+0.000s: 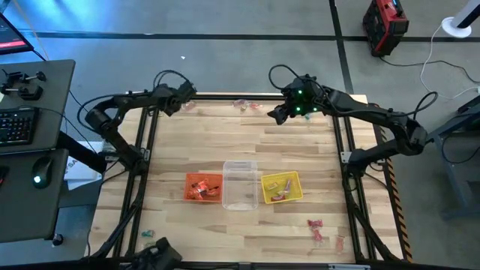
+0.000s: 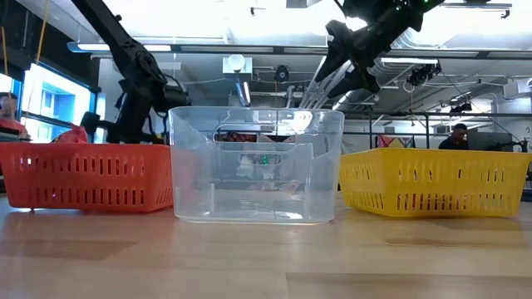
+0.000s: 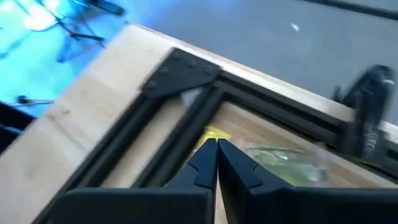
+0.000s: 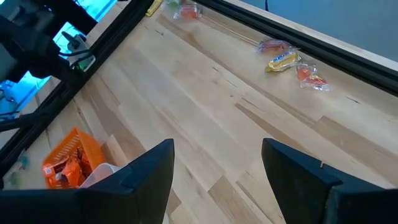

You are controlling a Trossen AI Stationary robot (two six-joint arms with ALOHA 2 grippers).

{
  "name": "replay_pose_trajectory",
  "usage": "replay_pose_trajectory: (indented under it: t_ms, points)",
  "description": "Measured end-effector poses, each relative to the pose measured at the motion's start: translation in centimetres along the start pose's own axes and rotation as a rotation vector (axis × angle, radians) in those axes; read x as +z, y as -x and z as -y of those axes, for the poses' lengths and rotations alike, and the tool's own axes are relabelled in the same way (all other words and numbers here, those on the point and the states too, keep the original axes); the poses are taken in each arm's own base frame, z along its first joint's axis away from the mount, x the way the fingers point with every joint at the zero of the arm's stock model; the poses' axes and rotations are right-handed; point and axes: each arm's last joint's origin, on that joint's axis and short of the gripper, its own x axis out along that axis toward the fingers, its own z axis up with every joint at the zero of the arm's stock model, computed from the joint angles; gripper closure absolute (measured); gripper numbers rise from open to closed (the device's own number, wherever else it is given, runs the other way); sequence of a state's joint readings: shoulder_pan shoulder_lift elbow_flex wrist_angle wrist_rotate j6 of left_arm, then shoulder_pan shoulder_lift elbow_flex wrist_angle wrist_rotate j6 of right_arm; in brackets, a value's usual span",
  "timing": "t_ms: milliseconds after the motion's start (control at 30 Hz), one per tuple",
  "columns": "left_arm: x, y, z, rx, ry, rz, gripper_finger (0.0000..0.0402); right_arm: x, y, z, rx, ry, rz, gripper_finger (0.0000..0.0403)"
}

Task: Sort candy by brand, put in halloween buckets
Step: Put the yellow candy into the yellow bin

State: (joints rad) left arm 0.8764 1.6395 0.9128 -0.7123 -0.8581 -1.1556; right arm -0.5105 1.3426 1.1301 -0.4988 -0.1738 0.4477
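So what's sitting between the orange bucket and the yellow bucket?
The clear bucket sits between the orange bucket and the yellow bucket, seen in the high view.

Both arms are built from dark, near-black segments joined by bulkier cylindrical joint housings. Black cables loop out in arcs above the wrist section of each arm. The right arm carries a small green indicator light on its wrist housing. The right tool (image 4: 217, 171) has two broad, flat, matte black fingers with squared edges. The left tool (image 3: 216, 163) has two black fingers tapering to narrow pointed tips.
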Motion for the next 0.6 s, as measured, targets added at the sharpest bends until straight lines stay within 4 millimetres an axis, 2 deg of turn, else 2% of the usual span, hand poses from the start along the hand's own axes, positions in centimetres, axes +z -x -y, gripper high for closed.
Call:
replay_pose_trajectory:
  t_ms: [133, 333, 433, 600]
  points:
    - [-1.4, 0.0, -0.6, 0.046, 0.106, 0.05, 0.0401, 0.0, 0.0, 0.0, 0.0, 0.001, 0.0, 0.0167]
    - [-4.6, -1.9, -2.5, 0.067, 0.209, 0.003, 0.0402, 0.0, 0.0, 0.0, -0.001, 0.002, 0.001, 0.0167]
    - [-4.6, -1.2, -1.9, -0.008, 0.219, 0.038, 0.0401, 0.1, 0.0, 0.0, 0.0, 0.003, 0.006, 0.0167]
    - [-3.8, -1.1, -1.0, -0.052, 0.101, 0.147, 0.0401, 0.2, 0.0, 0.1, -0.001, -0.003, 0.017, 0.0167]
